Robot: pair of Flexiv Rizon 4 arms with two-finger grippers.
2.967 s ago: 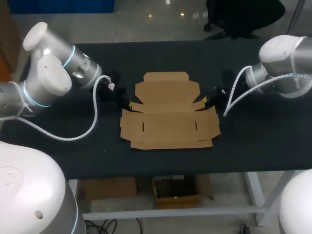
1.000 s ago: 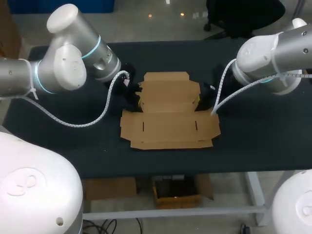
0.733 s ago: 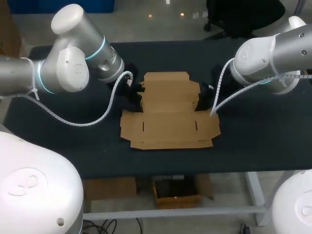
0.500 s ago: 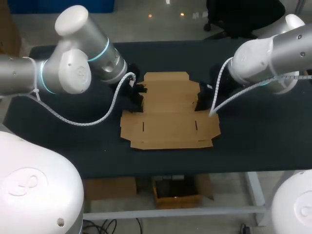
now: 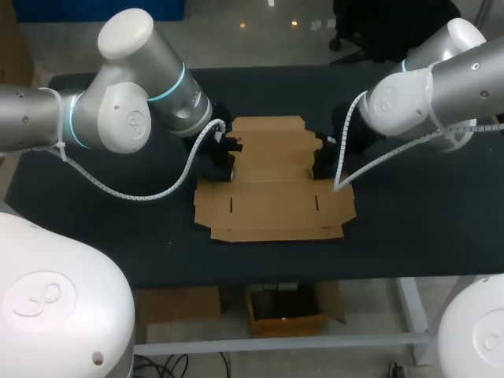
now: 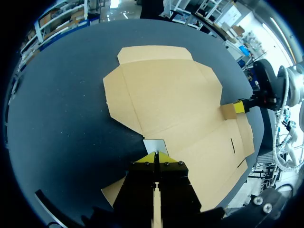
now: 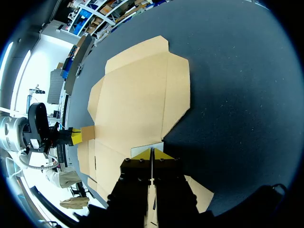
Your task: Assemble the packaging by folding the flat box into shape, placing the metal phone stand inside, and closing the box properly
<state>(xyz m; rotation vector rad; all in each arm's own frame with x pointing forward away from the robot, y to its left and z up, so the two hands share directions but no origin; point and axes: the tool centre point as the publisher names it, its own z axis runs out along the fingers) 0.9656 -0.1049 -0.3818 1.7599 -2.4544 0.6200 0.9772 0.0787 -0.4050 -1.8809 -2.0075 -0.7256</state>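
The flat brown cardboard box lies unfolded in the middle of the black table. My left gripper is shut, its tips against the small left side flap, which stands raised. My right gripper is shut too and presses the small right side flap upward. In the left wrist view the box spreads ahead of my left gripper, with the lifted flap at its tips and my right gripper across the sheet. The right wrist view mirrors this: right gripper, box, left gripper. No phone stand is visible.
Bare black table surface surrounds the box on all sides. The front edge of the table runs a short way below the box's near flap. The cable loops of both arms hang just over the table beside the box.
Both arms have swung inward from the sides to the box. Their shut tips now sit at the small side flaps, which have risen from flat.
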